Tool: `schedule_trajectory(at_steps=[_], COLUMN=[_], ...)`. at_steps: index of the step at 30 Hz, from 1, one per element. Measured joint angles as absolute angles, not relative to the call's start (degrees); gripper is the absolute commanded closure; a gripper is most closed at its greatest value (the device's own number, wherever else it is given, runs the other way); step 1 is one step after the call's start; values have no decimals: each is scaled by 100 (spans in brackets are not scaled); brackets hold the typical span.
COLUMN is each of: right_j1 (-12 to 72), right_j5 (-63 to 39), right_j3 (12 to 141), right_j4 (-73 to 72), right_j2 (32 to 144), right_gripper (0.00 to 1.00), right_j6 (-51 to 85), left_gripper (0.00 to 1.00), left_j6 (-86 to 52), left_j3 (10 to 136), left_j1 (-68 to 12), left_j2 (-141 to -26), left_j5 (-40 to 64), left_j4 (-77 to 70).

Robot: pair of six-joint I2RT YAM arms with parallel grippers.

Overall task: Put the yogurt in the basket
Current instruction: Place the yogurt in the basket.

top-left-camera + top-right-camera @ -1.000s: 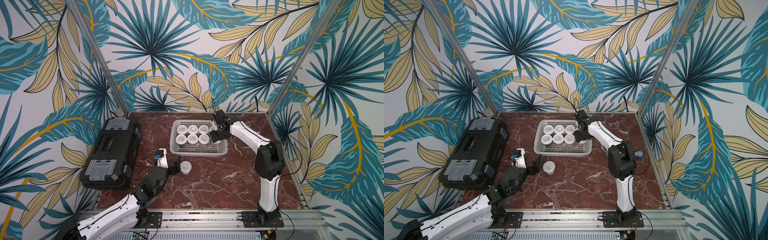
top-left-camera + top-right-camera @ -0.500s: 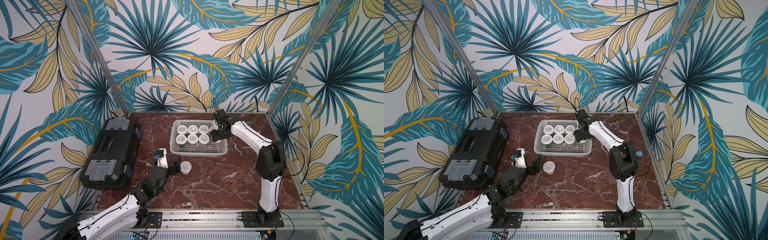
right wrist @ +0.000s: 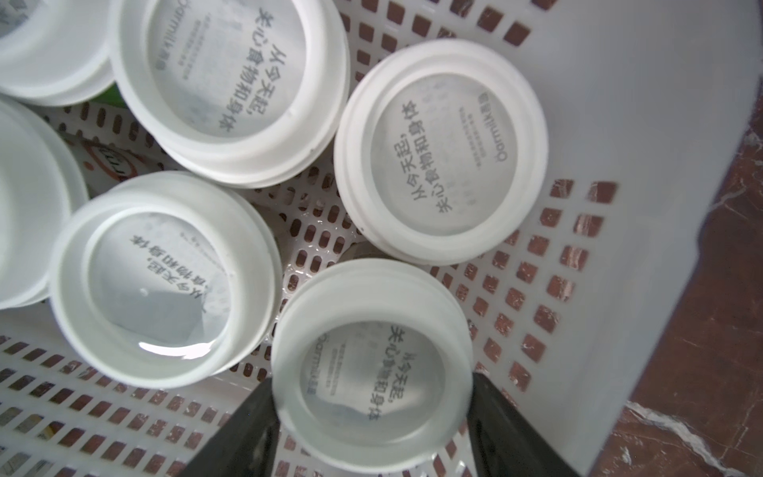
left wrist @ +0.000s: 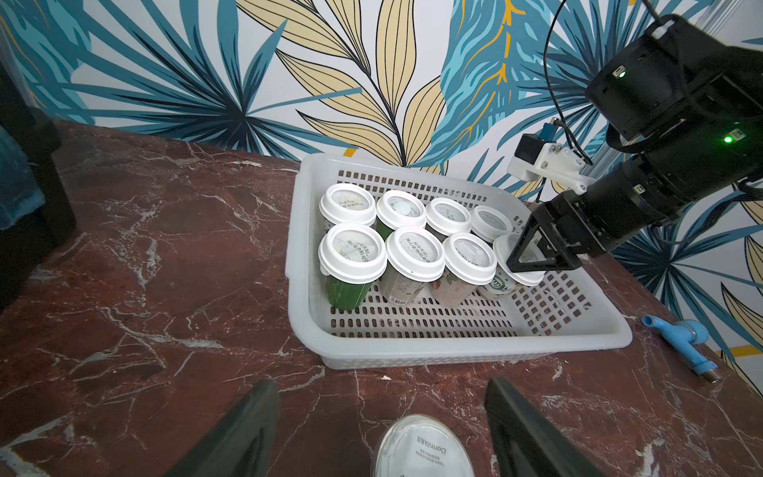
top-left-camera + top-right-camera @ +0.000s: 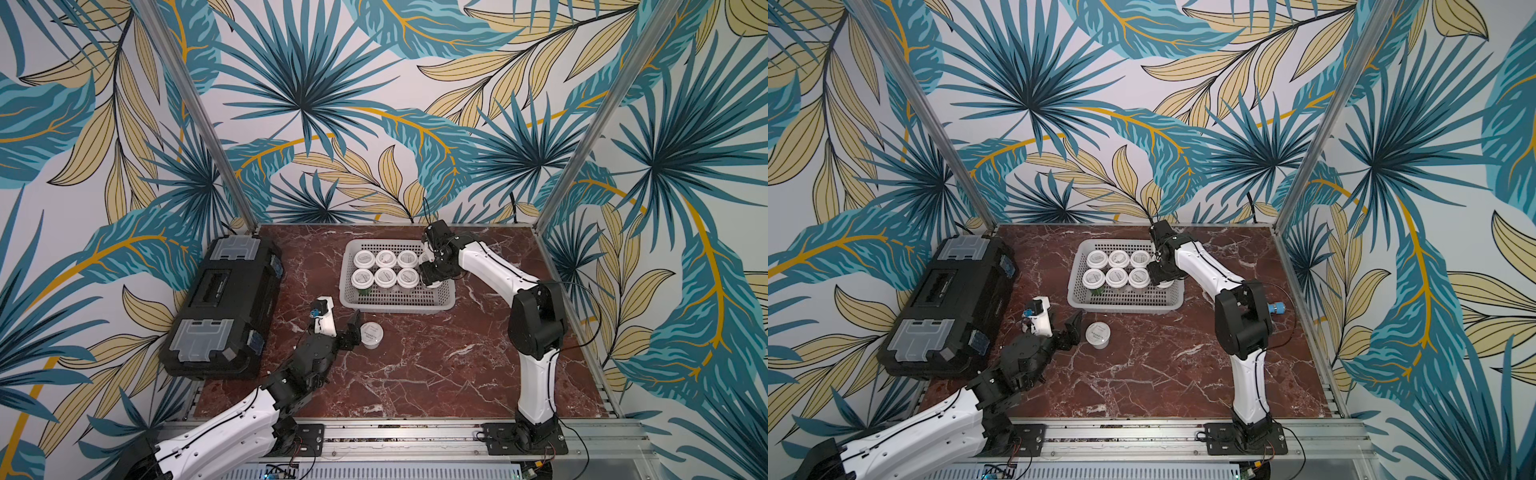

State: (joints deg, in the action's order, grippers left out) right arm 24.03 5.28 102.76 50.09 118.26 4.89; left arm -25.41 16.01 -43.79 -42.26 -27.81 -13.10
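The pale perforated basket (image 5: 397, 305) (image 5: 1125, 307) (image 4: 454, 345) (image 3: 640, 124) holds several upright yogurt cups (image 5: 385, 277) (image 5: 1116, 277) (image 4: 415, 252) with white lids. My right gripper (image 5: 434, 276) (image 5: 1163, 274) (image 4: 532, 264) (image 3: 371, 413) reaches down into the basket's right end. Its black fingers press both sides of one more yogurt cup (image 3: 371, 371) (image 4: 499, 285) that stands low beside the others. Another yogurt cup (image 5: 371, 333) (image 5: 1098, 333) (image 4: 423, 448) stands on the marble in front of the basket. My left gripper (image 5: 357, 332) (image 5: 1077, 328) (image 4: 382, 386) is open at it, with a gap on each side.
A big black case (image 5: 224, 307) (image 5: 951, 307) lies at the left, close to my left arm. A small blue tap-like part (image 4: 681, 336) (image 5: 1277, 308) sits to the right of the basket. Metal posts and patterned walls close in the table.
The right gripper stays low in the basket's right end with the cup; its arm has barely shifted. The left arm and the cup on the table have not moved.
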Motion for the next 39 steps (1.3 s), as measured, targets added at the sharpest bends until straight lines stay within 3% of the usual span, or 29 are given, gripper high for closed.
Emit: schedule_trajectory(at_steps=[5, 14, 24, 31, 39], right_j1=[2403, 2403, 2403, 2532, 2829], right_j5=[508, 508, 246, -281, -631], right_j3=[10278, 10285, 10044, 8130, 5894], right_j4=[5006, 5041, 5024, 4525, 3979], right_j2=[11830, 11692, 10112, 8499, 7177], right_gripper=[16, 13, 11, 10, 17], right_j6=[471, 475, 556, 803, 1155], left_gripper=[17, 17, 17, 17, 17], left_j6=[-2541, -2541, -2539, -2558, -2729], left_j3=[1601, 1601, 1603, 1850, 2504], left_j1=[-4379, -4379, -4377, -4377, -4377], left_j2=[-4250, -4283, -4486, -4211, -3715], left_j5=[-2781, -2779, -2738, -2639, -2449], left_j4=[-1310, -1310, -1306, -489, 1208])
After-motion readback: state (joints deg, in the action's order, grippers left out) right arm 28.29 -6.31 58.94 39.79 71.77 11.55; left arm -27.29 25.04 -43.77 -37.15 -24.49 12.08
